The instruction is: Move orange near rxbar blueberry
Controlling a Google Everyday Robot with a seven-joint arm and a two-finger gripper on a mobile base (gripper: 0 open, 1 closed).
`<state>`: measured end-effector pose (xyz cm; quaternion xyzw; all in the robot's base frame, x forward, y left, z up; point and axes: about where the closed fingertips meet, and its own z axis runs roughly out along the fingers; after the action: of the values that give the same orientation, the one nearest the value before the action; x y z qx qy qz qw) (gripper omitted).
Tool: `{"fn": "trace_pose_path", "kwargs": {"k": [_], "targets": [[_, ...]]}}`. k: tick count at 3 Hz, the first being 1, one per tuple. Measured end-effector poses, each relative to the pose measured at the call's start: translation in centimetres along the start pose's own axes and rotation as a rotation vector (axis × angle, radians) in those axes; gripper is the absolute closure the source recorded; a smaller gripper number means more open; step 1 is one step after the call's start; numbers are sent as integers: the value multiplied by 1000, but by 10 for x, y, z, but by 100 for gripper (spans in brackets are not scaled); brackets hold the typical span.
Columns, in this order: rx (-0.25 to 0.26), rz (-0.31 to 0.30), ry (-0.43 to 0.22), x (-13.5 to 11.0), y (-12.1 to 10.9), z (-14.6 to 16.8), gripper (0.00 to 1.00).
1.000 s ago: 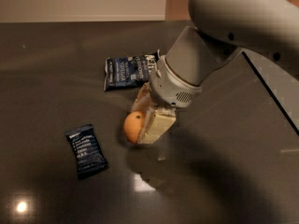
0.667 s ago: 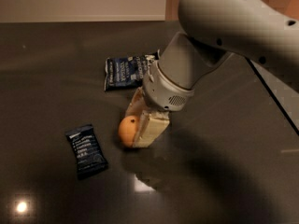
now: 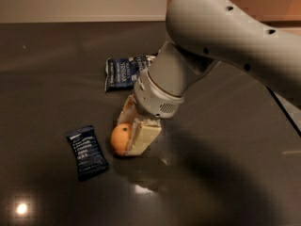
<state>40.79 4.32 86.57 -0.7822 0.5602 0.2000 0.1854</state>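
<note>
The orange (image 3: 120, 137) is a small round fruit with a dark stem dot, held between my gripper's cream fingers just above or on the dark table. My gripper (image 3: 128, 136) hangs from the big grey arm (image 3: 221, 36) and is shut on the orange. The rxbar blueberry (image 3: 86, 152), a narrow dark navy wrapper with pale text lines, lies flat on the table just left of the orange, a short gap apart.
A wider blue-and-white chip bag (image 3: 123, 71) lies behind the gripper, partly hidden by the arm. The dark glossy table (image 3: 47, 79) stretches all round, with its right edge (image 3: 287, 112) near the frame's right side.
My gripper has carried the orange to the left and a little lower, closer to the navy bar. The bar and the chip bag have not moved.
</note>
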Motion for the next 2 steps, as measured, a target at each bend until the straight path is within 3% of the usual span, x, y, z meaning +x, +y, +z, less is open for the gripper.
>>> {"fn": "trace_pose_path", "kwargs": {"k": [1, 2], "targets": [[-7, -16, -15, -5, 1, 8, 100], [-8, -29, -16, -6, 1, 15, 81]]}}
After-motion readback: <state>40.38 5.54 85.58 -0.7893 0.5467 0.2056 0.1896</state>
